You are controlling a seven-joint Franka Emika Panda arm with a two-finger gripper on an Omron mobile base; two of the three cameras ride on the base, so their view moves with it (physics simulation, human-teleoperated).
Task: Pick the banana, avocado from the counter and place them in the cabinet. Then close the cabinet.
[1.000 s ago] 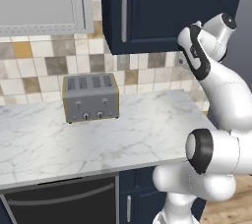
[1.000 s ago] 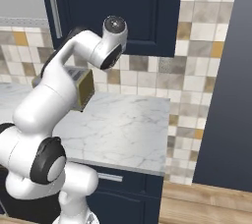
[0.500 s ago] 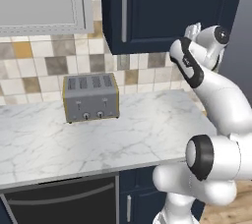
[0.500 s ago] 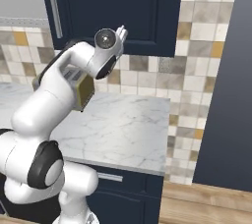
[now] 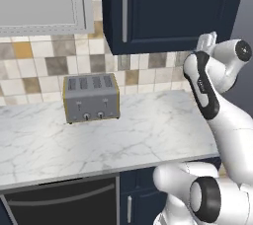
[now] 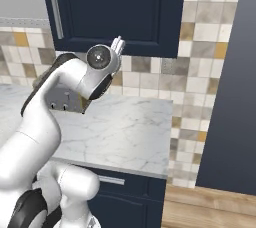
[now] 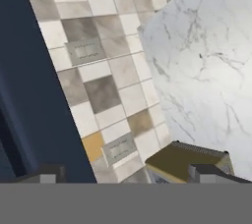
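Marble counter (image 5: 148, 130) runs under your navy cabinet (image 5: 173, 7), whose door sits shut. Your gripper (image 7: 129, 173) hangs in front of the cabinet door's lower part, fingers spread wide, holding nothing. Toaster (image 5: 91, 96) stands at the counter's back edge.

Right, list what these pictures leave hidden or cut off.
- Cabinet inside: door shut in both base views, so its contents are hidden.
- Toaster: in the right base view the arm covers most of it; in the hand view the bottom edge cuts it.
- Gripper: in the base views the wrist hides most of it; the hand view shows its fingertips wide apart, holding nothing.
- Counter: its left end runs off the left base view.
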